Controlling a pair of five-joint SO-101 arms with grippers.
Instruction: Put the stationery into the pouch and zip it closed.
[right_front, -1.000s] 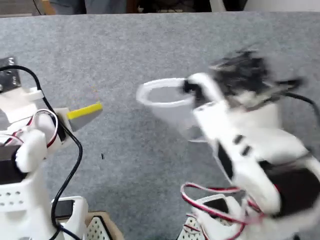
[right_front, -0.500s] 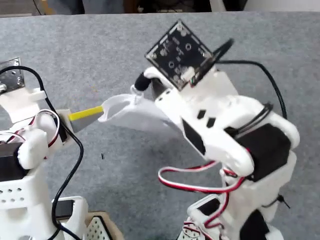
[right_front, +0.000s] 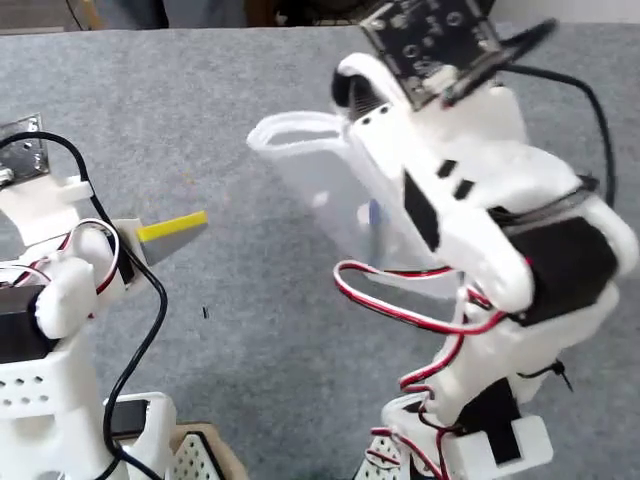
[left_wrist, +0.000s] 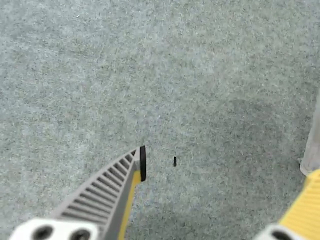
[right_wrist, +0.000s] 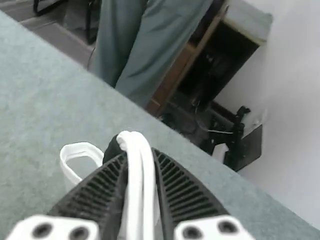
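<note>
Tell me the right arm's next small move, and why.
Probably lower the pouch toward the left hand. The right hand is shut on the pouch's rim, its mouth gapes unzipped, and the left hand is open, apart from it, so it could hold the other end for zipping.

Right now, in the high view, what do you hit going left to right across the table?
left end effector → small black speck → pouch → right arm
</note>
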